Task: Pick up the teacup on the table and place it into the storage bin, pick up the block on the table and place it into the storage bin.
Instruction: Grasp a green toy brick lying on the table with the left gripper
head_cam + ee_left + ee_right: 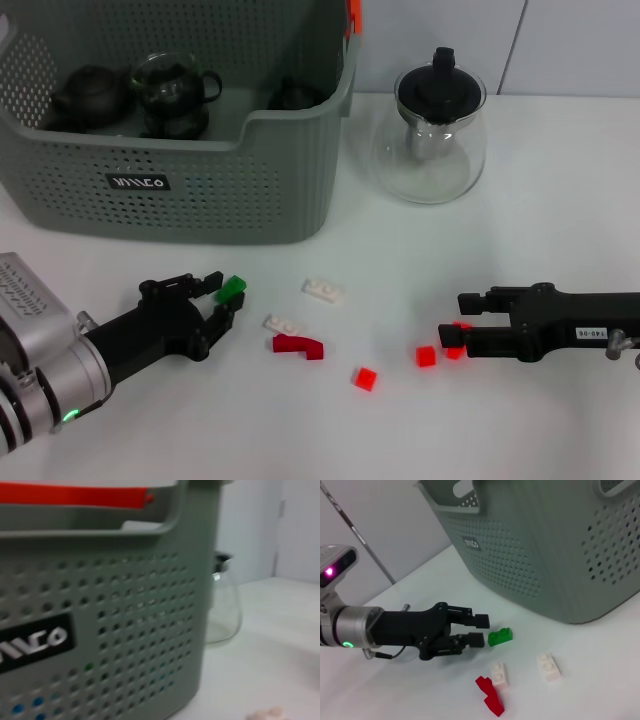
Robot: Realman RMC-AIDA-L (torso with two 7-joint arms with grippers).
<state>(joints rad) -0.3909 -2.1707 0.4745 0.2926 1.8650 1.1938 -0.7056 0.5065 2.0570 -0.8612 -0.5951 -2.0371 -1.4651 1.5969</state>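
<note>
The left gripper (222, 295) is low over the table (560, 230), near its front left part. Its jaws are open, and a green block (233, 290) sits right at the fingertips, not yet held. To do this step well, I think the gripper should slide forward a little so the block sits between the jaws, then close gently so the small block does not pop out. After that it should lift high enough to clear the bin's (180, 190) front wall.

The bin stands just behind the block, toward the table's back left corner. It already holds dark teapots and cups.

The right gripper (462, 326) is low near the front right of the table. Its jaws are open, with one finger over a red block (456, 340), and another red block (426, 356) lies just beside it.
</note>
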